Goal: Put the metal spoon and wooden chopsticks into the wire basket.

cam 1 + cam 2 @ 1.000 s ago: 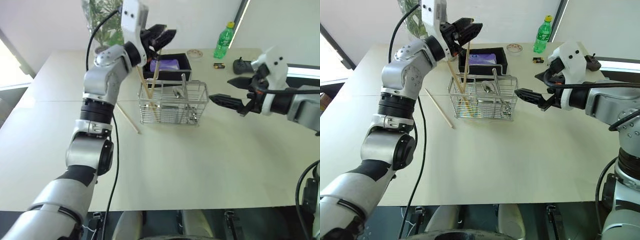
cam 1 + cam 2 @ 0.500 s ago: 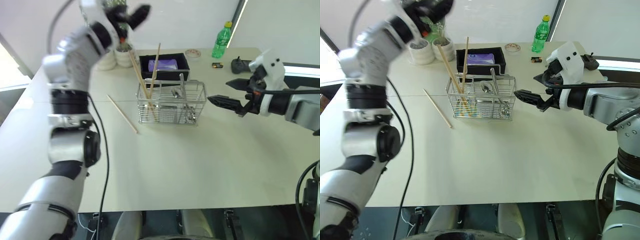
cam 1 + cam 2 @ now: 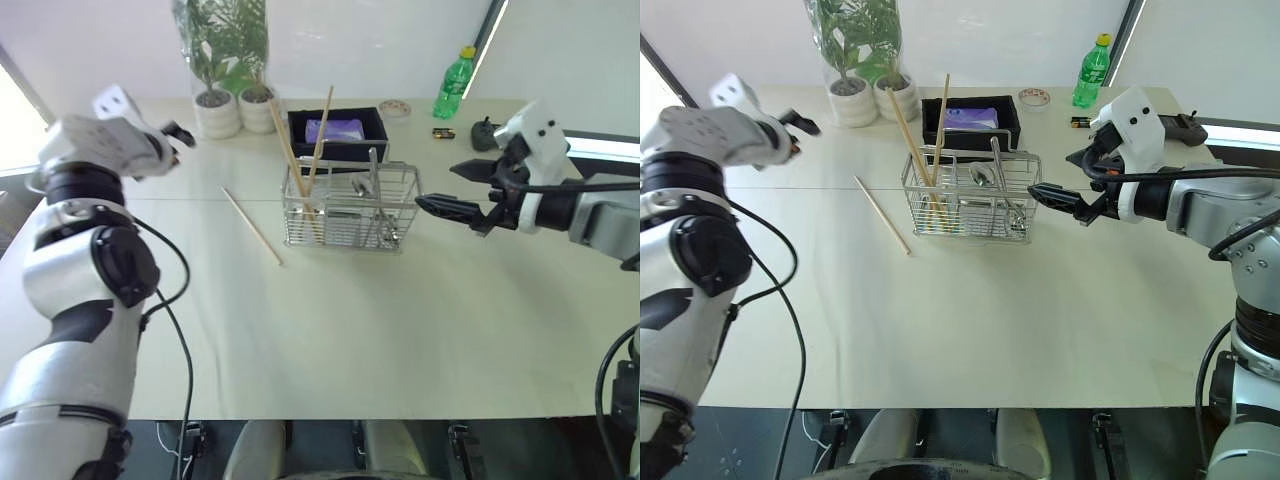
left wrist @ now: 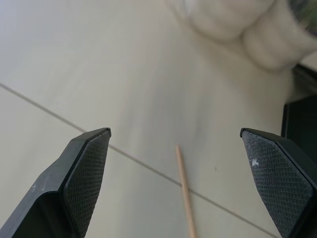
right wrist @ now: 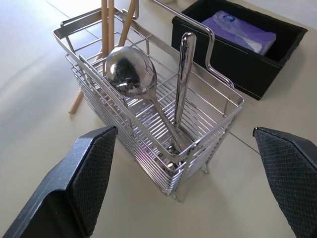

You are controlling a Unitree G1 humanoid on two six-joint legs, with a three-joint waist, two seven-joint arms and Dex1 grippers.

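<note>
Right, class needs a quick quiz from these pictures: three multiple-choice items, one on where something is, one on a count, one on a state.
1. Where does the loose chopstick lie?
A. On the table, on the robot's left of the wire basket
B. In the black tray
C. Beside the green bottle

2. How many chopsticks stand in the wire basket?
A. None
B. Three
C. Five

3. What is the left end effector doing?
A. Gripping the spoon
B. Gripping a chopstick
C. Open, holding nothing

Answers: 1 A, it lies flat on the tabletop beside the basket. 2 B, three sticks lean out of the top. 3 C, its fingers stand wide apart above the table.
</note>
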